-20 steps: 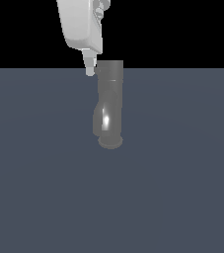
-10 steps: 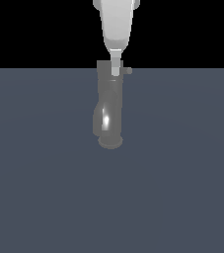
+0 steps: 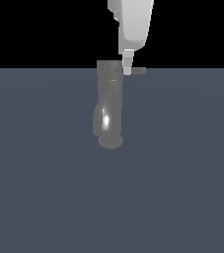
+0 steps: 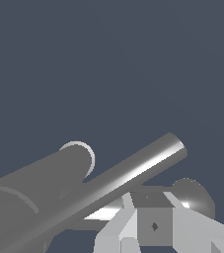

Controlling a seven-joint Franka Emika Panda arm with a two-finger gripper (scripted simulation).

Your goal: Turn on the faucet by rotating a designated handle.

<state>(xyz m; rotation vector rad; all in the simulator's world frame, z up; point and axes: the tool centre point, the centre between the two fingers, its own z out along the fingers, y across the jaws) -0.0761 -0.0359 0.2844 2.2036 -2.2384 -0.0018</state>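
Observation:
The faucet (image 3: 108,101) is a dull grey upright cylinder with a glossy curved lower part and a round base. The handle (image 3: 139,70), a thin grey rod, sticks out from its top toward the exterior view's right. My white gripper (image 3: 127,70) comes down from above, fingers together, its tip on the handle right beside the faucet body. In the wrist view my gripper (image 4: 153,228) shows at the frame edge. Two grey cylinders of the faucet (image 4: 39,192) run past it. A slim rod with a flat end (image 4: 195,193), seemingly the handle, lies right at the fingertips.
The faucet stands on a plain dark blue-grey floor (image 3: 182,188) under a black background. No other object shows in either view.
My gripper has swept from the exterior view's left of the faucet top, across it, to its right side. The handle now sticks out further to the right.

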